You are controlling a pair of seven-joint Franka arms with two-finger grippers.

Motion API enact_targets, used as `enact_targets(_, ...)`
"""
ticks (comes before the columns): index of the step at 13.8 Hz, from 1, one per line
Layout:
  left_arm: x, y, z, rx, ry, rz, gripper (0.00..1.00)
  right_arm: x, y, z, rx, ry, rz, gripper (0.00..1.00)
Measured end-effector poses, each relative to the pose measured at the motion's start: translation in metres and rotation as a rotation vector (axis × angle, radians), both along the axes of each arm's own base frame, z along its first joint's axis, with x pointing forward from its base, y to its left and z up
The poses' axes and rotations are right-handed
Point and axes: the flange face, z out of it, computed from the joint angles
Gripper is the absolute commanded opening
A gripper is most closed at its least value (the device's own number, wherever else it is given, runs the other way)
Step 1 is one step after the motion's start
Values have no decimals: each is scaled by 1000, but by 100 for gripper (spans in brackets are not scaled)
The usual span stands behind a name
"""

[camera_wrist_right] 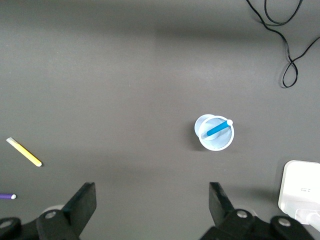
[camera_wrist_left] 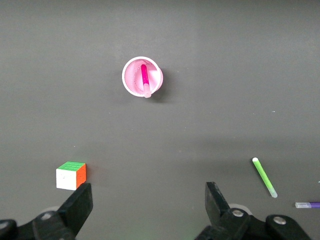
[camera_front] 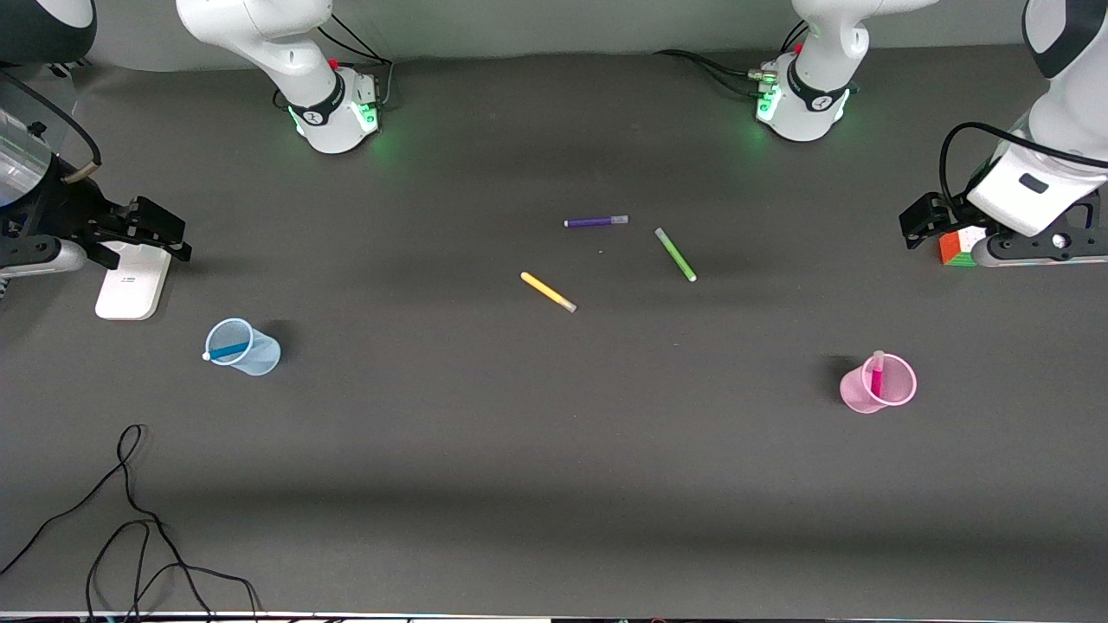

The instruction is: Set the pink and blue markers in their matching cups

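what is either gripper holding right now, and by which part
Nothing is held: left gripper and right gripper both have open, empty fingers.

Both arms wait, pulled back to their table ends. Left gripper (camera_front: 919,223) raised, fingers spread wide, empty. Right gripper (camera_front: 160,229) raised, fingers spread wide, empty.

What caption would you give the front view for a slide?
Blue marker in blue cup, pink marker in pink cup; both open grippers parked at table ends.
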Motion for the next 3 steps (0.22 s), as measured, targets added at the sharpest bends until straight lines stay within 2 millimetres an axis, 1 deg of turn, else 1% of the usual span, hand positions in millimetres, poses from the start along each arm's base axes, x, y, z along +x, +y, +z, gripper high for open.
enact_targets(3,0,-2,0,0,0,-4,100,2,0,-1,-1,2,0,100)
